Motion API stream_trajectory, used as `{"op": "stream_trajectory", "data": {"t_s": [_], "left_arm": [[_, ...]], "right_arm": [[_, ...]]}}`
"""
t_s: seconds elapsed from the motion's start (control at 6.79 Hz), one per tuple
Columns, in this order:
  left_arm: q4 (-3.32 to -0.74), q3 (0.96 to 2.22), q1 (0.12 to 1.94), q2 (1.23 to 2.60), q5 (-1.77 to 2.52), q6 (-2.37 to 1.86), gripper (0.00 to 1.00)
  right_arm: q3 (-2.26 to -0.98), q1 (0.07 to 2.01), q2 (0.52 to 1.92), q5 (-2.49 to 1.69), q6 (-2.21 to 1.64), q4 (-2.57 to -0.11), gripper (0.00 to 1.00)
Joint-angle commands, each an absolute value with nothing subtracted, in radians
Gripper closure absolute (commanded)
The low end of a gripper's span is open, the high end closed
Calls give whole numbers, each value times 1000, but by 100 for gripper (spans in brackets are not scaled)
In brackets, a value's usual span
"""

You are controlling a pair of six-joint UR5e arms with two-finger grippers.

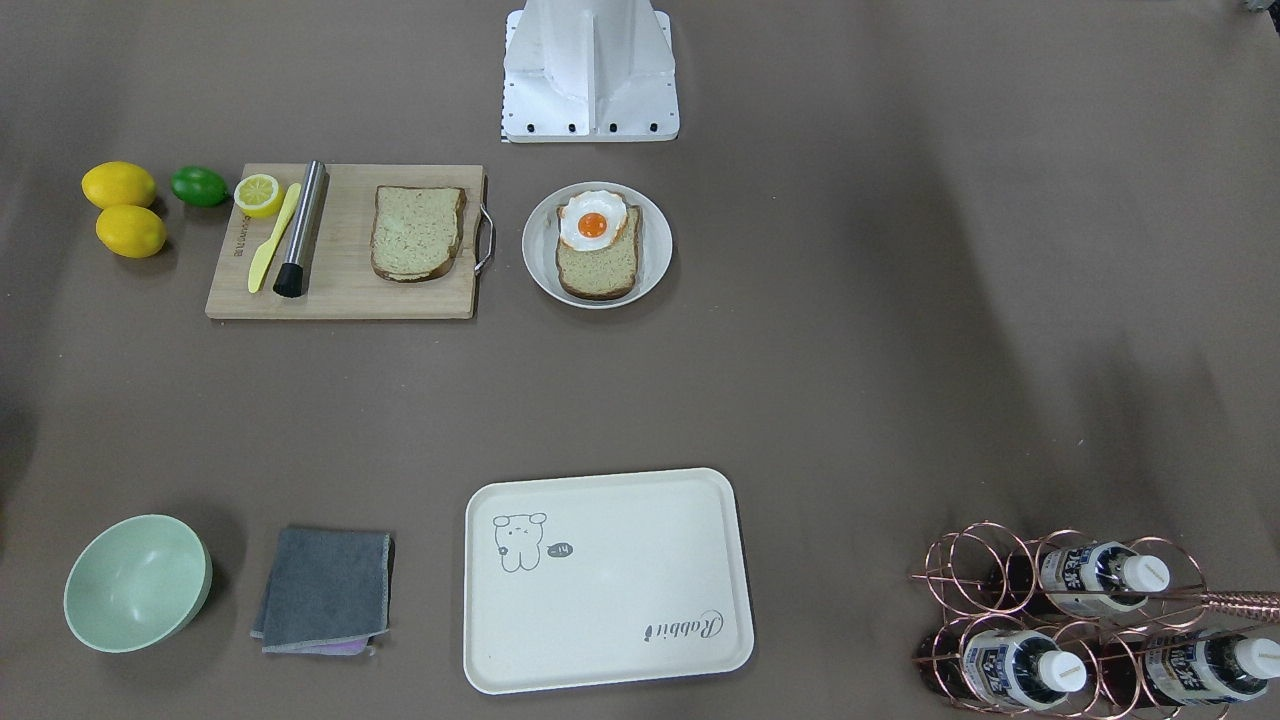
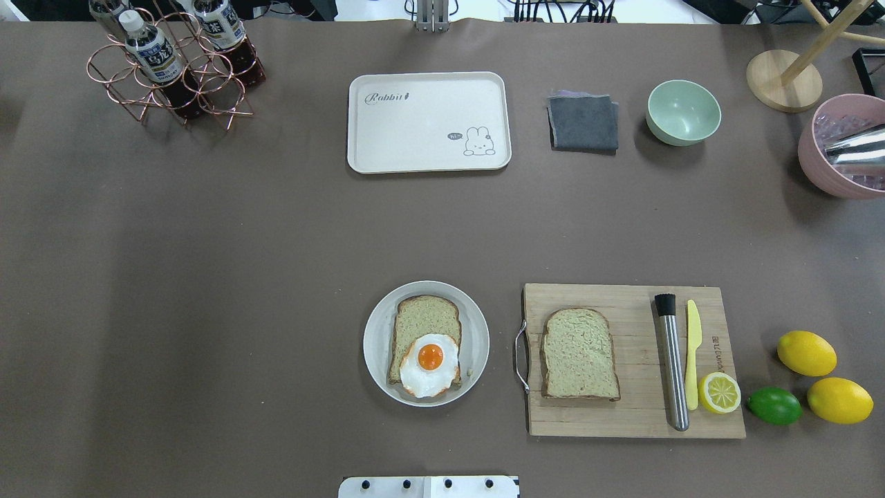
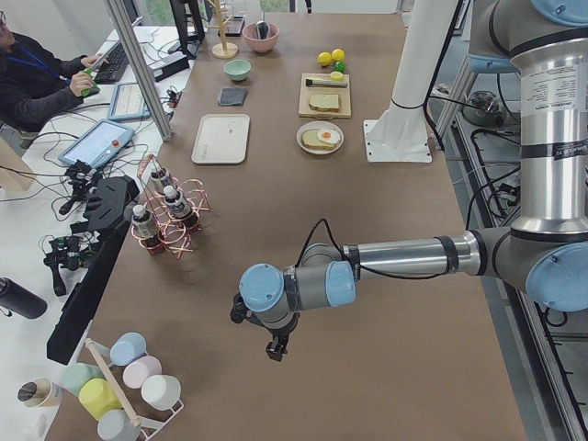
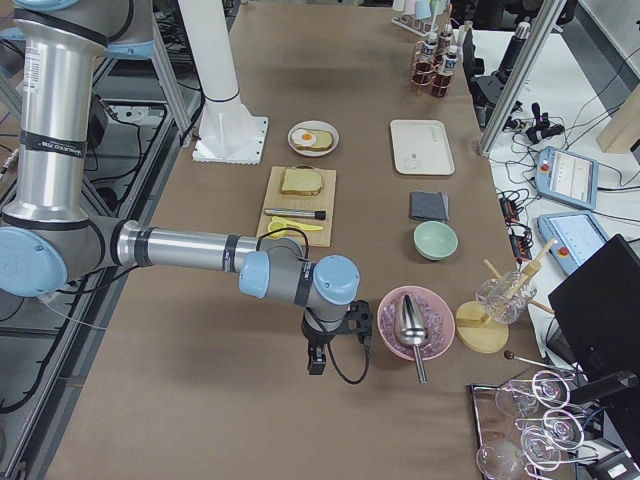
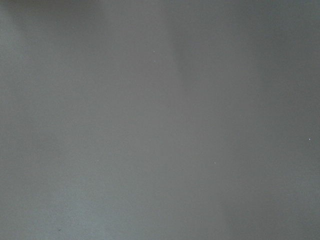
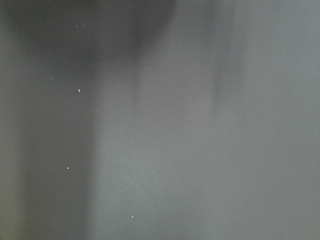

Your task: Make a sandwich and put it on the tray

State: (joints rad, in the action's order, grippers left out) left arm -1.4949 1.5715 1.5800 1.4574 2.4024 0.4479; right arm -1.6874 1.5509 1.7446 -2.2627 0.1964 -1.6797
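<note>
The bare bread slice (image 2: 579,354) on the cutting board (image 2: 622,415) lies nearer the right hand (image 4: 317,362) than the left hand (image 3: 274,349), just beside the plate (image 2: 377,346) bearing the egg-topped slice (image 2: 425,321); whether either hand is clenched I cannot tell.

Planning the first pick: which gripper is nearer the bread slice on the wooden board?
Right. The right gripper hangs near the pink bowl, past the bread slice; the left gripper is far off, beyond the bottle rack.
</note>
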Motion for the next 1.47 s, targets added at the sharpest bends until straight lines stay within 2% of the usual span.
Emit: {"op": "stream_trajectory", "data": {"t_s": [0.0, 1.33], "left_arm": [[-1494, 1575, 1580, 1457, 2425, 377, 2], [-1496, 1592, 1580, 1483, 2565, 291, 2]], "right_arm": [[-1687, 1551, 1746, -2263, 196, -1680, 0], [-1703, 1537, 1747, -2313, 189, -1678, 0]]}}
